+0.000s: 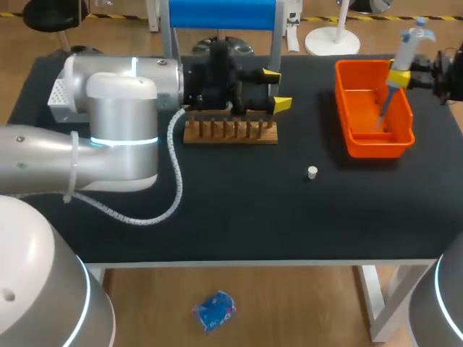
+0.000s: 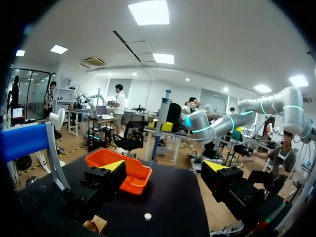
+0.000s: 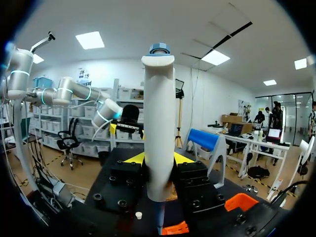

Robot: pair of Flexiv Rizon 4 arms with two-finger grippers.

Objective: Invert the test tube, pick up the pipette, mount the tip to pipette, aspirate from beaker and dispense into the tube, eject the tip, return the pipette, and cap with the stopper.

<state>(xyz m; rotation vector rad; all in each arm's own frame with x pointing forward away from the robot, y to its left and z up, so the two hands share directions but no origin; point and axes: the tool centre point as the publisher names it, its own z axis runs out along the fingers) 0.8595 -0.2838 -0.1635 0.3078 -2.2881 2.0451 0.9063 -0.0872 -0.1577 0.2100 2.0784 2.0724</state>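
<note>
My right gripper (image 1: 404,76) is shut on the white pipette (image 1: 407,45), held upright with its blue knob on top and its thin lower end inside the orange bin (image 1: 372,141). In the right wrist view the pipette (image 3: 159,123) stands clamped in the gripper (image 3: 159,159), a yellow tip on each side of it. My left gripper (image 1: 278,88) hangs open and empty over the wooden rack (image 1: 230,134). A small white stopper (image 1: 312,172) lies alone on the black table, also seen ahead of the left gripper (image 2: 165,168) as the stopper (image 2: 147,216). No test tube or beaker shows.
A blue-topped stand (image 1: 222,14) rises at the back behind the rack. The orange bin (image 2: 136,180) sits at the table's right, near its edge. My left arm's thick body (image 1: 116,137) and a loose cable (image 1: 173,195) cover the table's left half.
</note>
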